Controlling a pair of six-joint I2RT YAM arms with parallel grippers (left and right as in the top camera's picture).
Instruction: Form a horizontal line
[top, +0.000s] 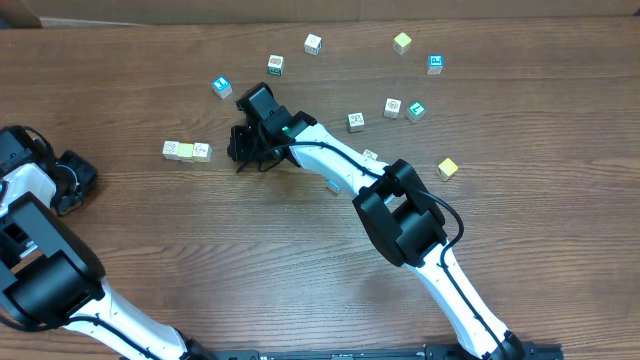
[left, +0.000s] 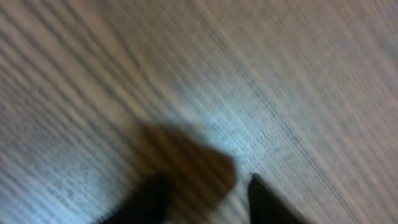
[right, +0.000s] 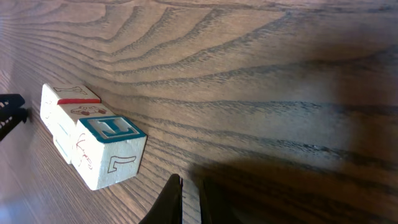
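The horizontal line (top: 187, 150) is a short row of touching cubes at the left middle of the table; three show from overhead, white, yellow, white. In the right wrist view the row (right: 87, 124) lies at the left, and its nearest cube (right: 111, 152) has a blue-framed top. My right gripper (top: 243, 152) is just right of the row, apart from it. Its fingers (right: 189, 202) are shut with nothing between them. My left gripper (top: 78, 180) is at the far left edge. In its blurred view the left gripper (left: 208, 205) is open over bare wood and holds nothing.
Loose single cubes are scattered across the back and right, some blue (top: 221, 86), some white (top: 313, 44), some yellow (top: 448, 168). The right arm (top: 400, 210) stretches diagonally over the table's middle.
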